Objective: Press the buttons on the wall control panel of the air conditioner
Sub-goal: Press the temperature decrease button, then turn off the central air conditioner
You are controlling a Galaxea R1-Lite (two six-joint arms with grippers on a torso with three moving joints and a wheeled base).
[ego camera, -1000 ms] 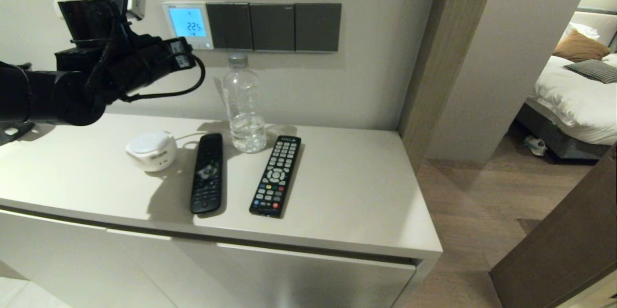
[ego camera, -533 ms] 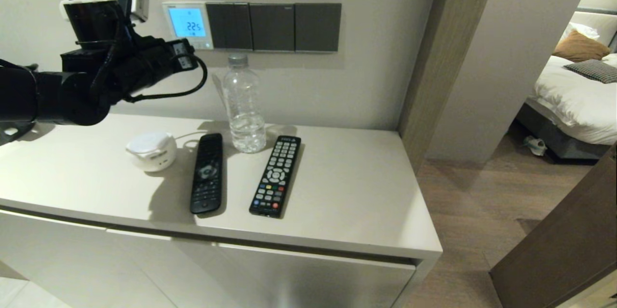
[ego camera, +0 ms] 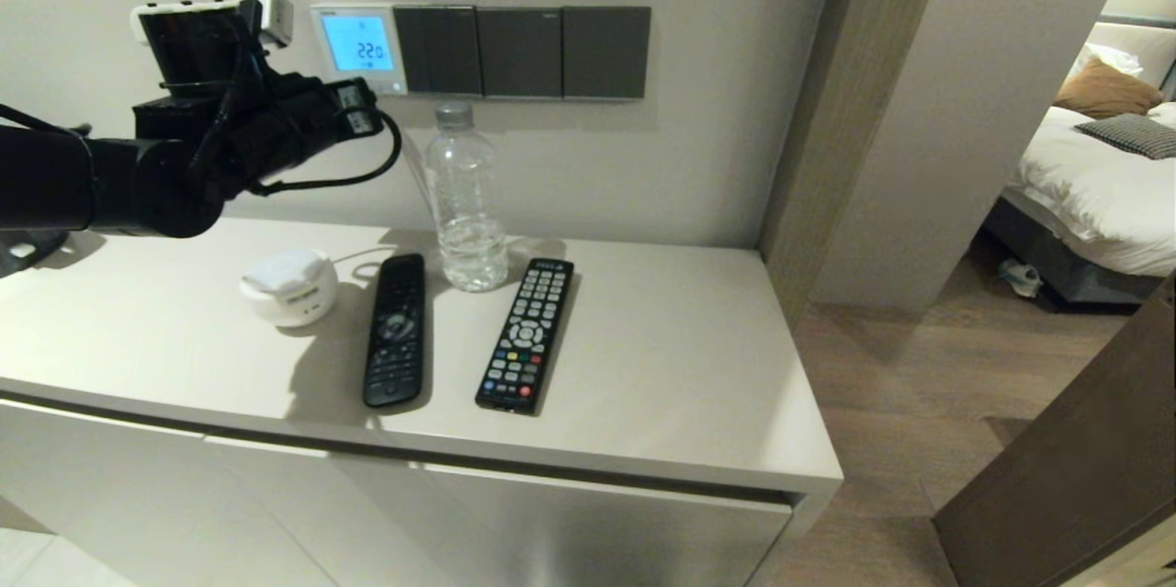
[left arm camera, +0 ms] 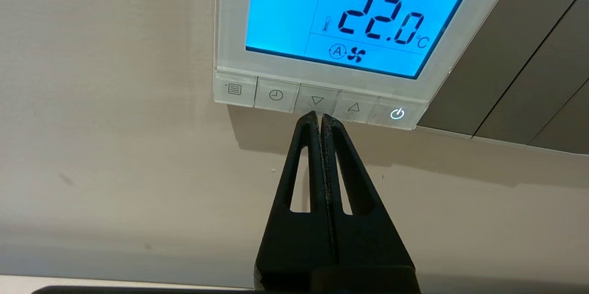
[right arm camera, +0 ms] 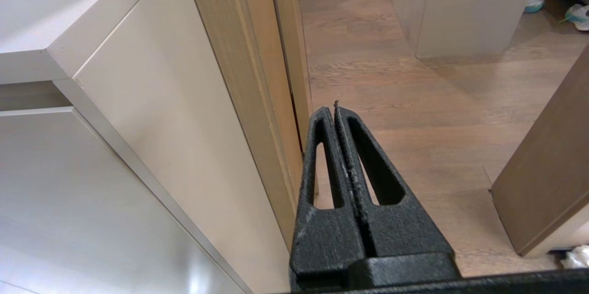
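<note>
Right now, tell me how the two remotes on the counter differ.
The left remote is nearly all black with dark keys; the right remote has pale keys and several coloured ones. The left remote looks narrower with a rounded end; the right remote is squarer. Both lie flat, face up, lengthwise.

**Materials and finishes, wall panel scene**

We log the air conditioner's wall control panel as glossy white plastic with a translucent rim; its buttons look smooth, pale, semi-clear plastic. Left gripper fingers are matt black plastic, finely grainy; right gripper same, scuffed along the edges. Switch plates read matt dark grey. Water bottle is clear shiny plastic. Cabinet top is smooth satin beige, floor wood-grain, wall matt paint.
</note>
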